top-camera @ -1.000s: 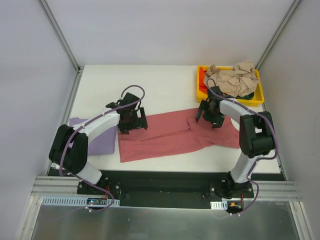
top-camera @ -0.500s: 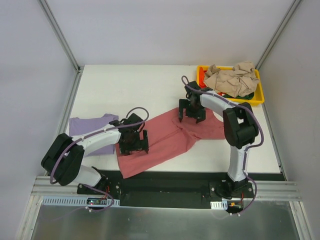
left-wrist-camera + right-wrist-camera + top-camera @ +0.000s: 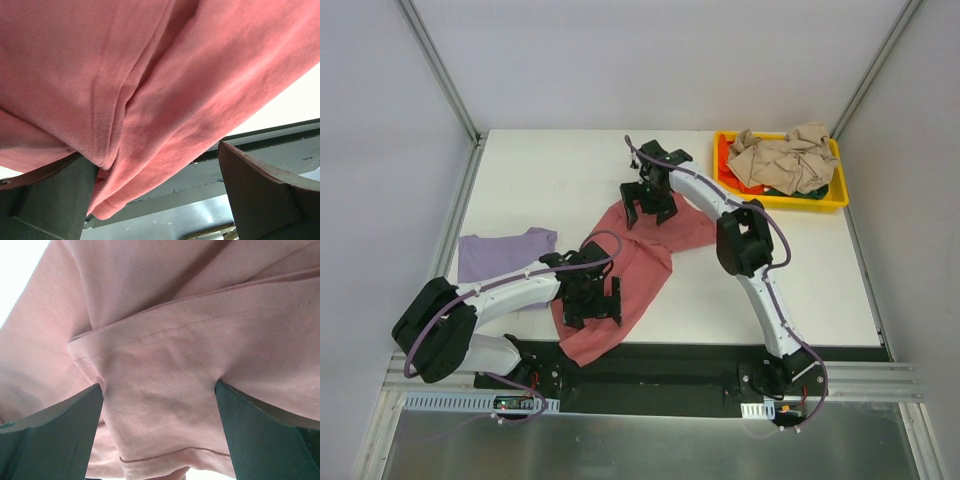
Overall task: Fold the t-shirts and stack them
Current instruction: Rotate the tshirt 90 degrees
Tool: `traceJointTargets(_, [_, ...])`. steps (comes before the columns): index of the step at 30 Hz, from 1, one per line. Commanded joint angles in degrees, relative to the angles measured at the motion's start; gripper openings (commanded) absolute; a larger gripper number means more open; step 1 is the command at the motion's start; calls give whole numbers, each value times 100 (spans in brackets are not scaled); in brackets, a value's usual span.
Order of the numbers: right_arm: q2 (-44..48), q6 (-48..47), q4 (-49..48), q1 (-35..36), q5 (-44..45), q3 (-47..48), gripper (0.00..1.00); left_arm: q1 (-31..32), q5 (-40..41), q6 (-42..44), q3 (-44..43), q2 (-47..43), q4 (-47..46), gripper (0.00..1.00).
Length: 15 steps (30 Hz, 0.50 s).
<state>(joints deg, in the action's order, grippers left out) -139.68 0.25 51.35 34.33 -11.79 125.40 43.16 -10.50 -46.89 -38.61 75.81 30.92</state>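
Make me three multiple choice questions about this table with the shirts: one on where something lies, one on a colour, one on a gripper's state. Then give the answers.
1. Where does the lavender t-shirt lie?
A: on the left side of the table
B: in the middle
C: in the far right corner

2. What colour is the t-shirt on top of the pile in the yellow tray?
A: blue
B: beige
C: lavender

3. How do the jaws of the left gripper stand?
A: shut tight
B: wide apart
C: out of view

Answers:
1 A, it lies beside the left arm.
2 B, the beige t-shirt covers the heap.
3 B, the left wrist view shows them far apart, against the red-pink t-shirt.
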Motion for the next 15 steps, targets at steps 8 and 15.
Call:
traceJointTargets(8, [632, -473, 34, 145, 8, 725, 96, 202, -251, 207, -410, 215, -77, 99])
traceJointTargets(15, [1934, 192, -20, -118, 364, -1103, 96, 202, -84, 251, -384, 48, -68, 99])
